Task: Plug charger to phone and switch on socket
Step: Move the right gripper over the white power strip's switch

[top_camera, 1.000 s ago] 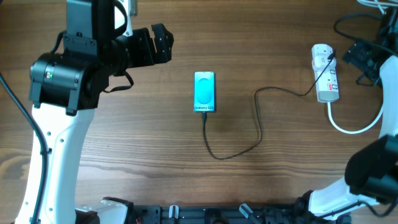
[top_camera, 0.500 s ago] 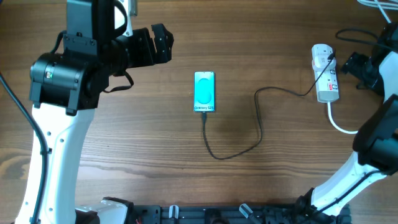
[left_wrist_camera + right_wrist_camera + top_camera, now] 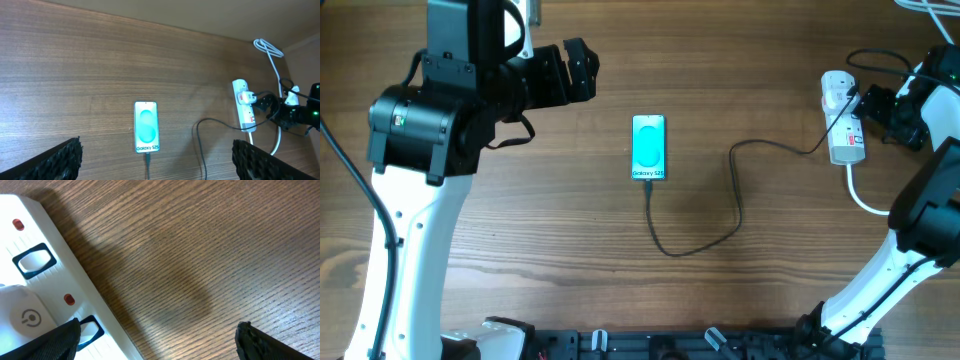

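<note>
A thin black charger cable [image 3: 736, 195] was looped over the wood-grain table [image 3: 770, 300], reaching the lower edge of the glossy rectangular phone [image 3: 649, 145], on which "Galaxy S25" was printed. Bare tabletop was seen around it. The left gripper [image 3: 586, 70] was held spread apart, well clear. The right gripper [image 3: 873, 108], fingers parted, was placed just beside the smooth white socket [image 3: 844, 135] with its small red marks.

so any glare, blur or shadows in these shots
overhead: even light, sharp, phone screen bright but not blown out; right wrist: soft shadow on the wood beside the socket, gripper fingers dark at the bottom corners; left wrist: no glare
</note>
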Action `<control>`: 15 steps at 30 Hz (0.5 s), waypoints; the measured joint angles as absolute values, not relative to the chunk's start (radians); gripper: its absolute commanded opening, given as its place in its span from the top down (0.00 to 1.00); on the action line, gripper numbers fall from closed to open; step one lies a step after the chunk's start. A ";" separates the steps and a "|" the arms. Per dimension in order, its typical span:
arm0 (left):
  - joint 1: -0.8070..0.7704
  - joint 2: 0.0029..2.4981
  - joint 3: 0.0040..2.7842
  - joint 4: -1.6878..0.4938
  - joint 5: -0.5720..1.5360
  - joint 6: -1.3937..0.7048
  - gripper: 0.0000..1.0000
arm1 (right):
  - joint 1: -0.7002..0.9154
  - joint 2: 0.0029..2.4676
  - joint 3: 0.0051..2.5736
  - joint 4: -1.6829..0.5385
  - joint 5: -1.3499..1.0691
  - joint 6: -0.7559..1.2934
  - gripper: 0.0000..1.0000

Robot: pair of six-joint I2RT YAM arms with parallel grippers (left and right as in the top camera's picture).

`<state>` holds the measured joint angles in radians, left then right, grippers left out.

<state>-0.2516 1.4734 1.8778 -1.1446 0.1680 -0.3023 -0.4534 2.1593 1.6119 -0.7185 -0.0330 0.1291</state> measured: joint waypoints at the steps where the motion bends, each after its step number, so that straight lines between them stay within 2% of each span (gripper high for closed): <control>1: -0.252 1.473 1.878 -1.145 0.168 -0.302 0.00 | -0.453 2.160 1.612 -0.717 -0.033 0.134 0.01; 15: -0.251 1.473 1.878 -1.145 0.168 -0.302 0.00 | -0.458 2.160 1.609 -0.706 -0.052 0.138 0.00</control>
